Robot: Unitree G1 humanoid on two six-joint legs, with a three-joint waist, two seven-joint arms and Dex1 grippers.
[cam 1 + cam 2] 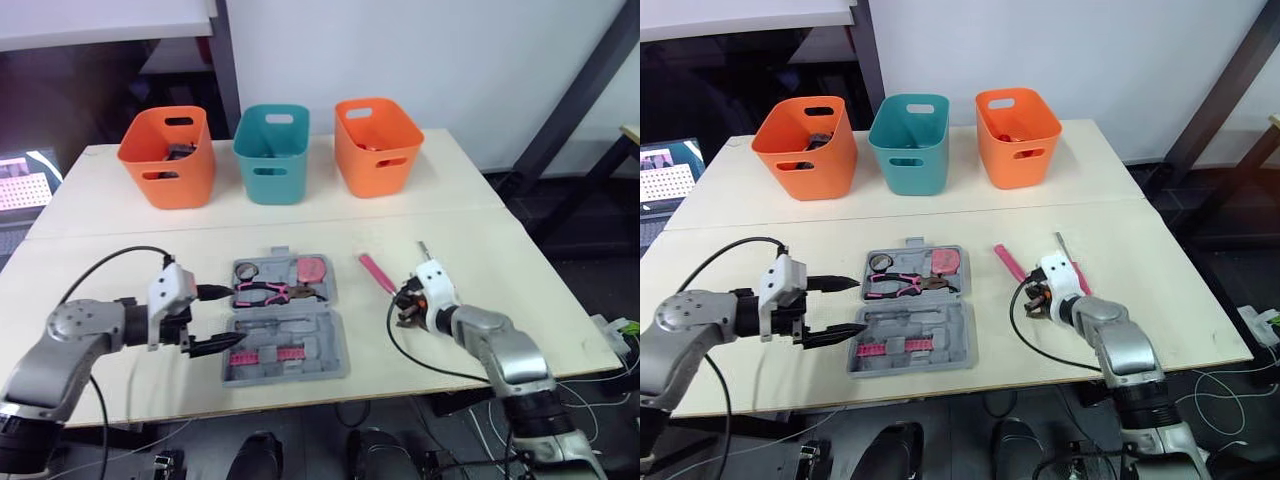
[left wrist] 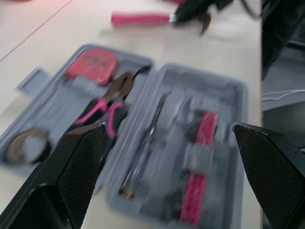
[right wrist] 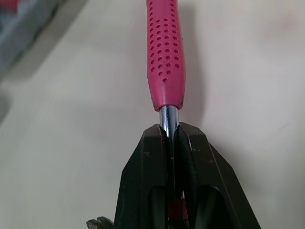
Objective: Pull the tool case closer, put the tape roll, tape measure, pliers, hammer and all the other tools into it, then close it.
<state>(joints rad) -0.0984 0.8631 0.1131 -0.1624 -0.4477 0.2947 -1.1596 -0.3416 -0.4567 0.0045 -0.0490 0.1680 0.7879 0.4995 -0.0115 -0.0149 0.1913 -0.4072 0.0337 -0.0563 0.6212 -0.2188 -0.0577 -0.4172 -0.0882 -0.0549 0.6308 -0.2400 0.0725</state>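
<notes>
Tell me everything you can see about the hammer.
The hammer has a pink, rubbery-looking grip dimpled with rows of small holes, and a shiny metal shaft. The right gripper is shut on the shaft just past the grip. The handle points away from the gripper, low over the pale table, right of the open tool case. Its head is partly hidden.

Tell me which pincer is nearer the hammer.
Right. The right pincer is shut on the hammer's metal shaft; the left pincer hangs open at the case's left side, far from it.
</notes>
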